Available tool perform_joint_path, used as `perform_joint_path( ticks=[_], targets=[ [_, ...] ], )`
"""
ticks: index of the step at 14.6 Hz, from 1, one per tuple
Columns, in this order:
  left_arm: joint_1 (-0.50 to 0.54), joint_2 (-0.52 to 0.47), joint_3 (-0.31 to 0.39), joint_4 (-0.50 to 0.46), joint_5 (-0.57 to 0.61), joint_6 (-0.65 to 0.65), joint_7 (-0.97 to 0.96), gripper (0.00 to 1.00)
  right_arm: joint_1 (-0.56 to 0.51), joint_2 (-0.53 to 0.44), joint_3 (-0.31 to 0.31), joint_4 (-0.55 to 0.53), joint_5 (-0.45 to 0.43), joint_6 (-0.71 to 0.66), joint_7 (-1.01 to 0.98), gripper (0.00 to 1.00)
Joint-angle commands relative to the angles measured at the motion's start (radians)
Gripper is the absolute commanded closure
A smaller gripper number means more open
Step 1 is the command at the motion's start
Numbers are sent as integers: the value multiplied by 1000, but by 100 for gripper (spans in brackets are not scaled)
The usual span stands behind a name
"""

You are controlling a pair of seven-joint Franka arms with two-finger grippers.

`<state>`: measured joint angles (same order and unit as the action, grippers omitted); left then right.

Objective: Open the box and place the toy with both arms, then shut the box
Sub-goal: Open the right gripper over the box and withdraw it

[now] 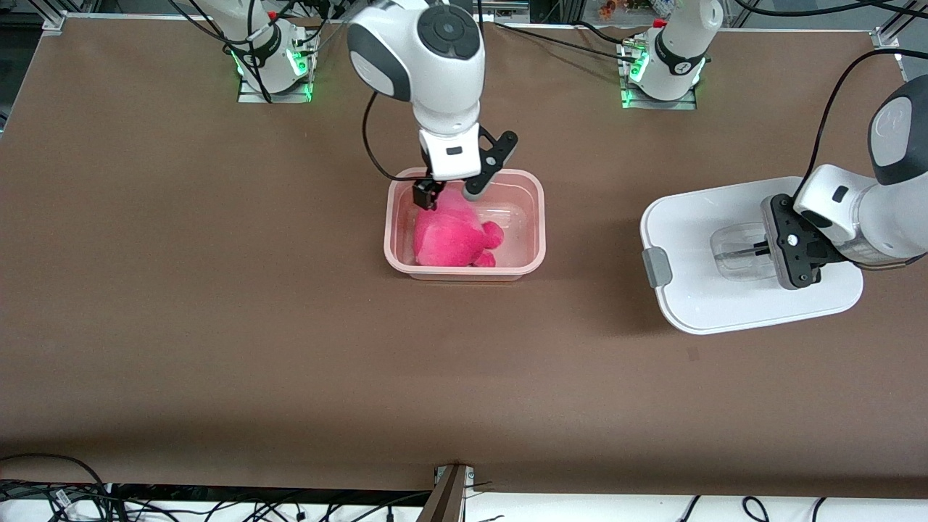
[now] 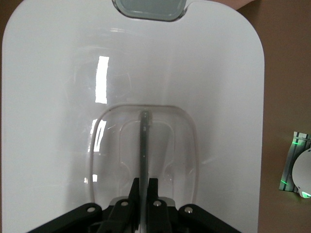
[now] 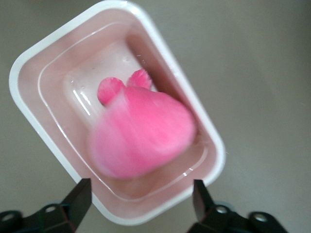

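Box (image 1: 464, 225) and toy (image 1: 453, 235) are pictured from the front camera: the pink tub is seen open on the brown table (image 1: 217, 326), directly below the right gripper (image 1: 453, 192), and the pink plush is seen lying inside it, under the spread fingers. The lid (image 1: 725, 304) is shown well apart from the tub, toward the left arm's end of the table, with the left gripper (image 1: 757, 250) set at its clear centre handle.

From the left wrist camera, the left gripper (image 2: 144, 187) is shown pressed together on the thin bar of the handle (image 2: 145, 141), with the white lid (image 2: 58, 121) spread out ahead of the fingers and a grey clip (image 2: 148, 8) visible at its end.

From the right wrist camera, the right gripper (image 3: 141, 196) is seen with its fingers wide apart and nothing pinched between them; the toy (image 3: 143, 138) is framed just ahead of the fingertips, resting in the box (image 3: 29, 63), whose rim is crossed by both fingertips.

Placing is judged as done and closing as the step in hand. It would be done well if the right gripper were lifted straight up clear of the rim first, the plush were checked to sit below the rim, and the lid were then carried over level and lowered squarely onto the tub.
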<state>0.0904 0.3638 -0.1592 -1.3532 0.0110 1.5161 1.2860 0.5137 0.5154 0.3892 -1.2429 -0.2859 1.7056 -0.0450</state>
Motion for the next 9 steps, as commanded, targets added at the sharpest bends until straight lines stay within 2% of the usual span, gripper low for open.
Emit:
perform_joint_path(
  ticks=[1, 2, 4, 6, 9],
  targets=[
    [-11, 11, -14, 46, -19, -16, -14, 100, -78, -35, -32, 65, -6, -99, 16, 0],
    [-24, 11, -23, 46, -19, -19, -1, 100, -115, -50, -55, 65, -2, -101, 16, 0],
    [-38, 11, -104, 42, -25, -19, -7, 100, -209, -55, -72, 65, 30, -103, 16, 0],
    [-73, 42, -178, 43, -32, 5, -16, 100, -326, -57, -72, 65, 114, -103, 13, 0],
    [-226, 89, -186, 45, -51, 82, -30, 100, -458, -71, -73, 65, 169, -129, 17, 0]
  ],
)
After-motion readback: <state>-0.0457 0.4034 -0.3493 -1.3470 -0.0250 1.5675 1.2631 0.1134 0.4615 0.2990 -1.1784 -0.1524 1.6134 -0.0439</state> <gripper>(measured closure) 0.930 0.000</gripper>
